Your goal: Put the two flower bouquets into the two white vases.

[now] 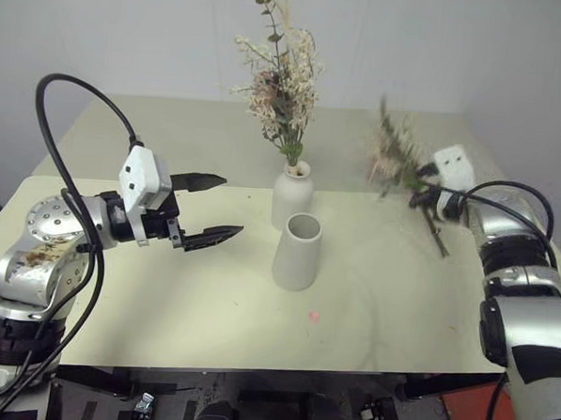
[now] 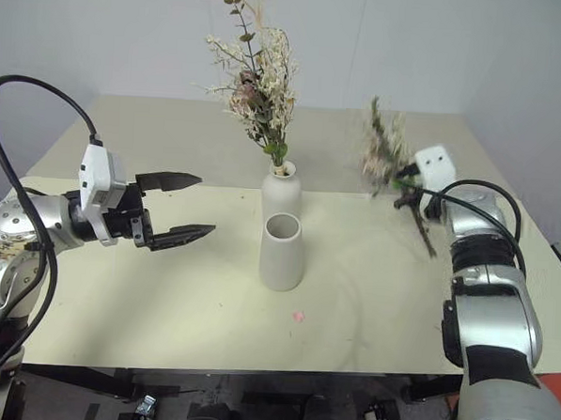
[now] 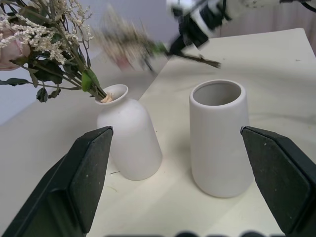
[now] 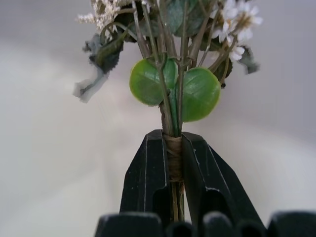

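While one bouquet [image 1: 283, 78] stands in the narrow-necked vase [image 1: 291, 197], the right gripper [image 4: 173, 148] is clamped on the second bouquet [image 1: 396, 158], lifted above the table [image 1: 163, 298]. Left gripper [image 1: 210, 209] hovers spread wide, empty, beside the wide-mouthed vase [image 1: 297, 252]

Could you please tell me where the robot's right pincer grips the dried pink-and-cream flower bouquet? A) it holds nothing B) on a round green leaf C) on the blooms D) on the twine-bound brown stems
D: the right pincer is shut on the dried pink-and-cream flower bouquet at its twine-bound brown stems, just below the two round green leaves.
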